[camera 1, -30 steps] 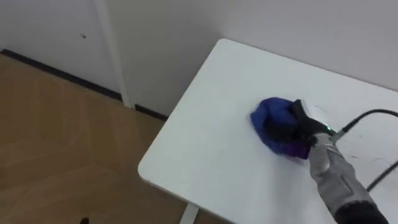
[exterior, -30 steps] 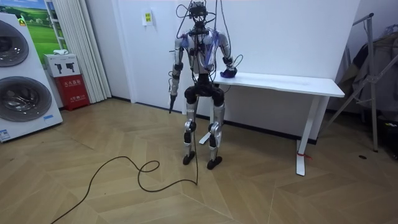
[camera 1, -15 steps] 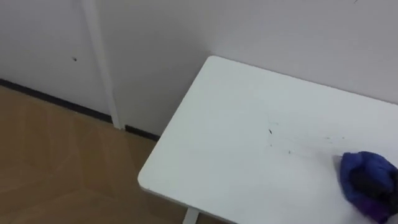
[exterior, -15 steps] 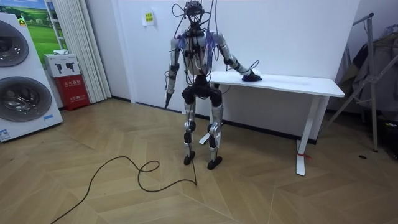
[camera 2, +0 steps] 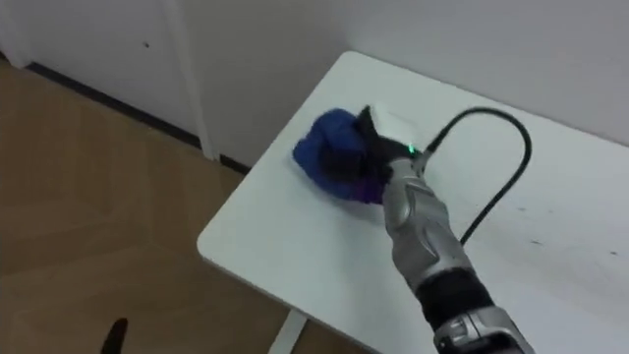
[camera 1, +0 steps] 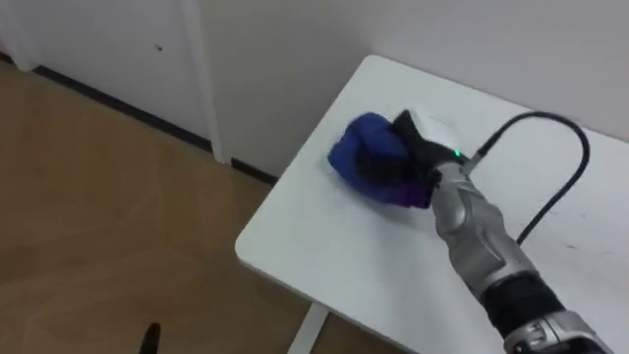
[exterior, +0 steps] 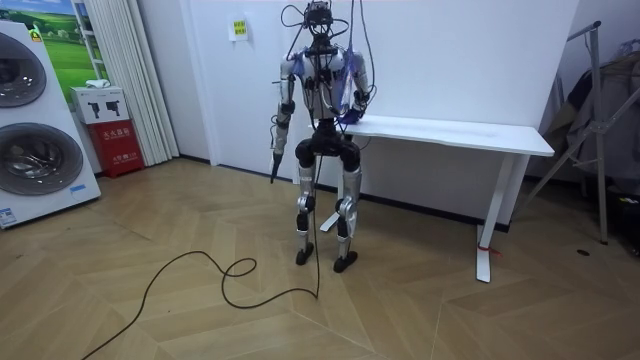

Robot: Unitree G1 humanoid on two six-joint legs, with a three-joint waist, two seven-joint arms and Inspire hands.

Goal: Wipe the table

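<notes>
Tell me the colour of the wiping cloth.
Blue cloth, purple beside the right hand; clearest in the left eye view.

We had the cloth on the table, near its left end and closer to the far edge by the wall than to the near edge. Our right hand sat on the cloth's right side, fingers curled into it, arm coming in from the lower right. In the room view we stood at the table's end on the room view's left, left hand down at our side. A washing machine stood far left, a rack right of the table.
</notes>
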